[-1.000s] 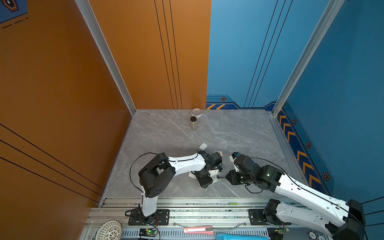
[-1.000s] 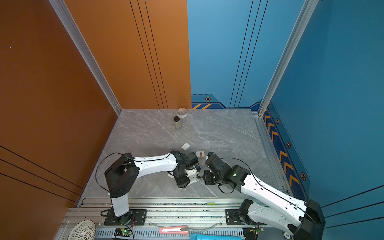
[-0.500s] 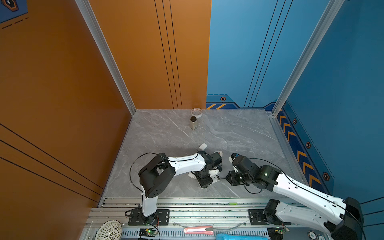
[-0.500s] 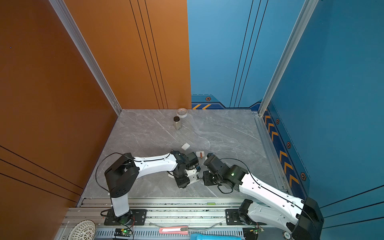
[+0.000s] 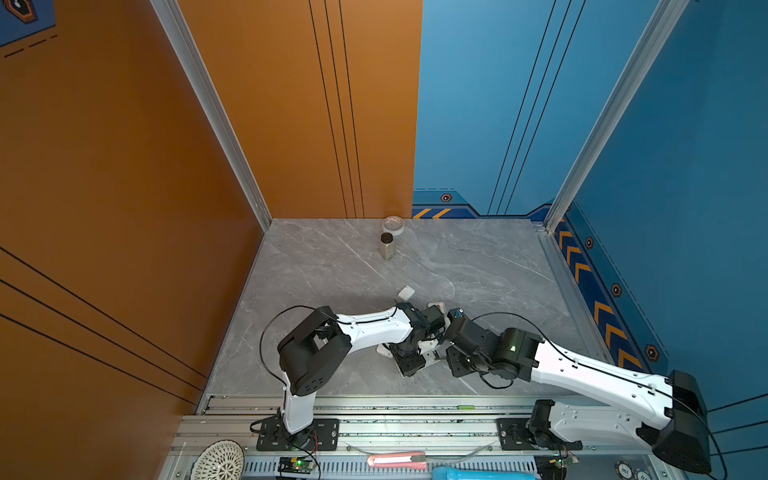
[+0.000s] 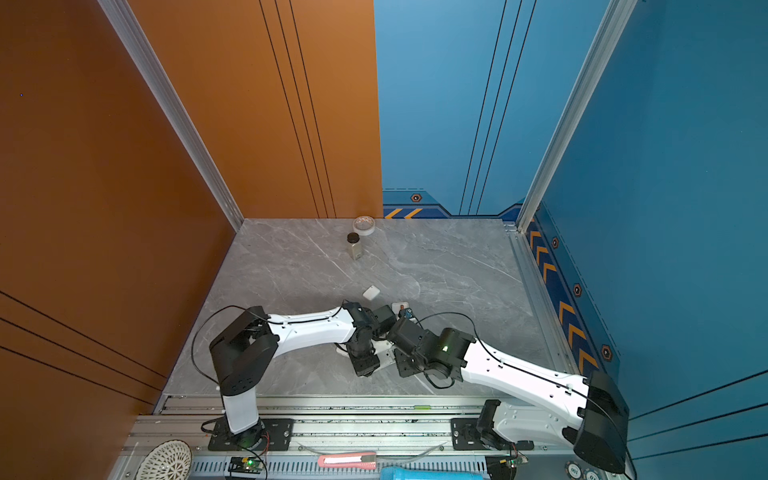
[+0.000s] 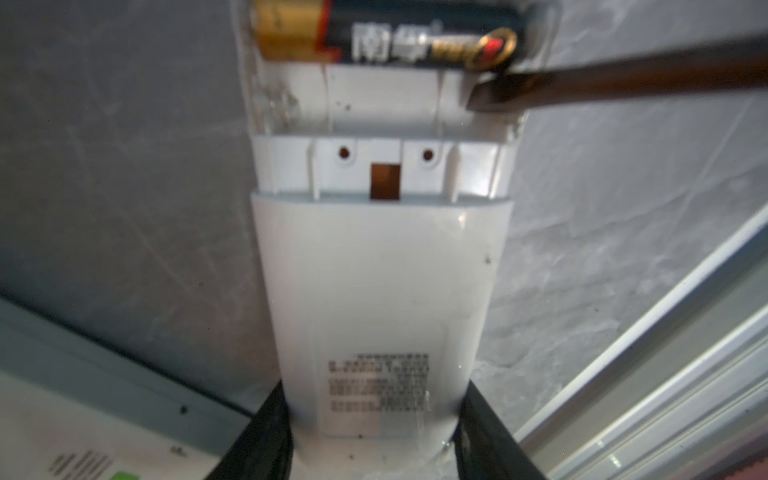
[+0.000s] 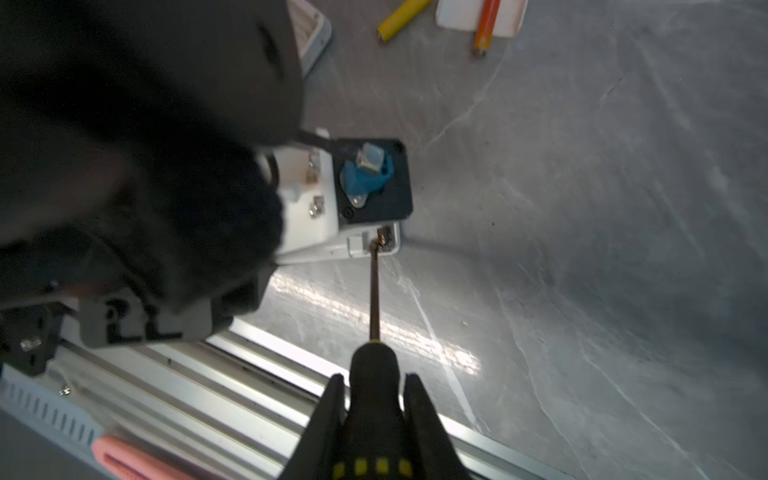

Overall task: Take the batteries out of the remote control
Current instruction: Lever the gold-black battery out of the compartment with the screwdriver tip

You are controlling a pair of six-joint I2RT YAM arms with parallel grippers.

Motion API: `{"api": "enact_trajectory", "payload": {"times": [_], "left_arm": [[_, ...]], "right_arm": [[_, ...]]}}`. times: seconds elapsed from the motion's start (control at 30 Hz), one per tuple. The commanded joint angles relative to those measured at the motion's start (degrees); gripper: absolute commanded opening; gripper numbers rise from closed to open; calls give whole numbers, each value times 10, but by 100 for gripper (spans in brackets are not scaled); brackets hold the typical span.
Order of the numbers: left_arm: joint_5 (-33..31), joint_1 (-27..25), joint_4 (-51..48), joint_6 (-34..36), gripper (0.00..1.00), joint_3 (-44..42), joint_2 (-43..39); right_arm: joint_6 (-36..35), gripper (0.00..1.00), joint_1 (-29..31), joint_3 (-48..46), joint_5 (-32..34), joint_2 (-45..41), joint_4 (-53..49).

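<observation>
In the left wrist view my left gripper [image 7: 372, 415] is shut on one end of the white remote control [image 7: 380, 282], which lies back up with its compartment uncovered. One black-and-gold battery [image 7: 382, 35] sits in the far slot, and the slot beside it is empty. My right gripper [image 8: 374, 380] is shut on the black-and-yellow screwdriver [image 8: 374, 399], whose tip [image 7: 482, 97] rests in the empty slot just below that battery's end. A yellow battery [image 8: 403, 18] and an orange-red battery [image 8: 484, 25] lie loose on the table. In both top views the two wrists [image 5: 415, 328] [image 5: 473, 336] crowd together and hide the jaws.
The orange-red battery rests on a white slab [image 8: 455, 14]. A small white piece [image 5: 406, 293] lies behind the arms. A dark-capped bottle [image 5: 386, 246] and a tape roll [image 5: 392, 224] stand near the back wall. The metal rail [image 5: 415, 405] runs along the front, with a pink knife [image 5: 395, 459] below it.
The right arm has shifted a little to the left, closer to the left gripper. The left arm and the remote control have stayed put.
</observation>
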Motion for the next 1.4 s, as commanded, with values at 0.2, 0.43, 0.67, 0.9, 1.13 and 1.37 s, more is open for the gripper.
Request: {"api": "enact_trajectory", "payload": {"times": [0.2,0.43,0.67,0.9,1.13,1.37], "left_arm": [[23,-1,-59,9,0,26,-1],[64,2,-61,22,0,35,1],[48,4,-63,16,0,32,5],[35,10,-61,5,0,39,19],[-10,14,-35,-18,28,30,22],[-93,11,18,-55,91,9,-31]], "right_arm": [[57,0,120,-10,212,38,-43],[61,0,126,-98,233,-20,42],[69,0,113,-123,241,-114,63],[40,0,71,-99,226,-126,31],[24,0,-22,-101,158,-142,6],[29,16,-141,-185,108,-173,143]]}}
